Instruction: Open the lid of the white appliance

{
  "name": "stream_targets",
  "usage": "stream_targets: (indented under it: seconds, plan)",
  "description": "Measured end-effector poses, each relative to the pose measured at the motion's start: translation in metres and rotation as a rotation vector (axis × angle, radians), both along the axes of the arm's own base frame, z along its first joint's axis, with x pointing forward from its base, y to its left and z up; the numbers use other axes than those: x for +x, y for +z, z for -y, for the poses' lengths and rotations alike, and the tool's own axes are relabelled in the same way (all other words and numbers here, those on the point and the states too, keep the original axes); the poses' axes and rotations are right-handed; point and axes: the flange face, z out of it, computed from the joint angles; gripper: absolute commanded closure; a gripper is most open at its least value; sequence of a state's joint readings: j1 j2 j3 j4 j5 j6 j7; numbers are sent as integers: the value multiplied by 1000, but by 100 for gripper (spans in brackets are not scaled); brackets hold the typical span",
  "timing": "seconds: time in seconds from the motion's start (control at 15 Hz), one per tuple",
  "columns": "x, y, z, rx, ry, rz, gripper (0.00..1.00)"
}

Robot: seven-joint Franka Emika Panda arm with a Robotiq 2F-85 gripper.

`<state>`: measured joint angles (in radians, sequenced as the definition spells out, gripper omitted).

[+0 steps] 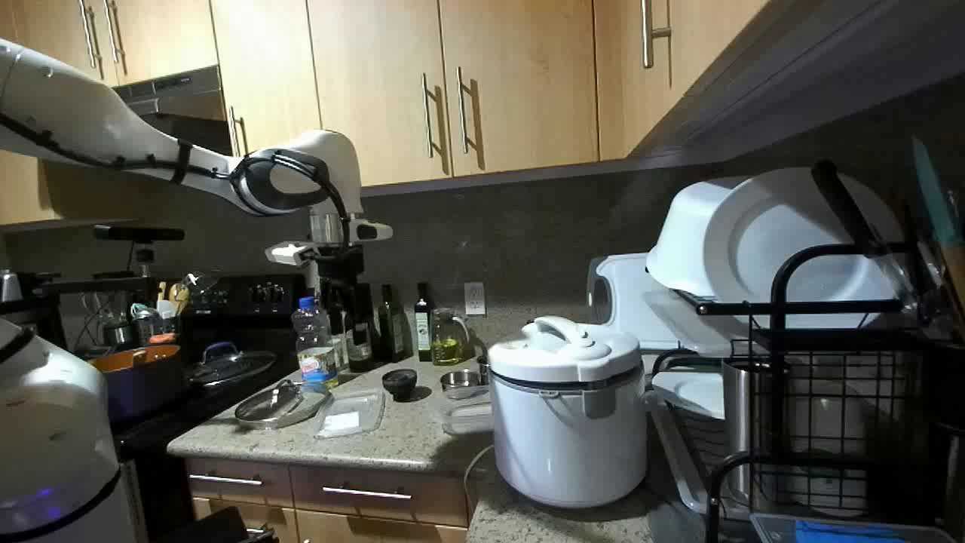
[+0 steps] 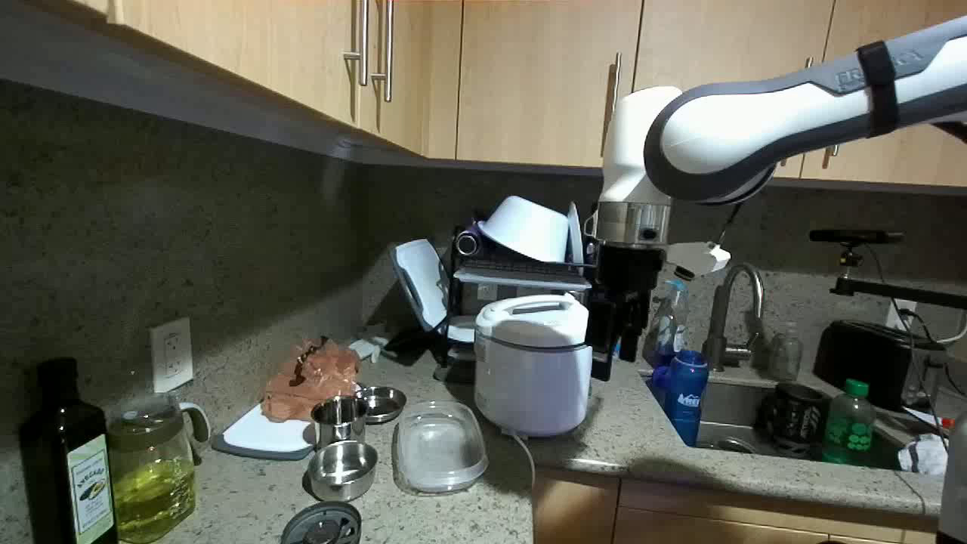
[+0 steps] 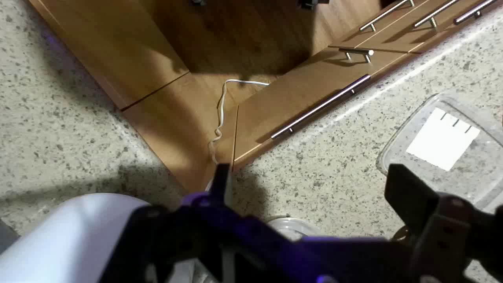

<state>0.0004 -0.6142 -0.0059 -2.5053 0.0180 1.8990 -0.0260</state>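
Tool (image 3: pixel 309 180) has its jaws spread with nothing in them, probably so it's ready to go for the lid (image 1: pixel 562 366). That's down on the rice cooker (image 1: pixel 569 449), off to one side of the tool, near the edge of the worktop (image 1: pixel 407 437), I'd guess for easy reach.

You have open air between the gripper (image 3: pixel 310 175) and the white rice cooker (image 1: pixel 569 452), and room above its lid (image 1: pixel 544 366) as well. Past it, your way is blocked by the dish rack (image 1: pixel 829 307) just beside it, where a white bowl (image 2: pixel 525 230) stands higher than the lid. Low down, a clear container (image 2: pixel 442 477) and steel cups (image 2: pixel 342 476) crowd you on the counter (image 2: pixel 427 515). Along the wall (image 1: pixel 543 241), the cabinets (image 1: pixel 520 90) cap your height.
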Motion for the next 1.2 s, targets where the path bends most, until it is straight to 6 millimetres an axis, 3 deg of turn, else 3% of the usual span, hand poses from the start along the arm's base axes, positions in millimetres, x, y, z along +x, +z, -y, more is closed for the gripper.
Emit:
stream_targets:
  seconds: [0.73,1.2]
  plan:
    - [1,1,0,4,-5,5,0]
    - [9,15,21,200,-264,107,0]
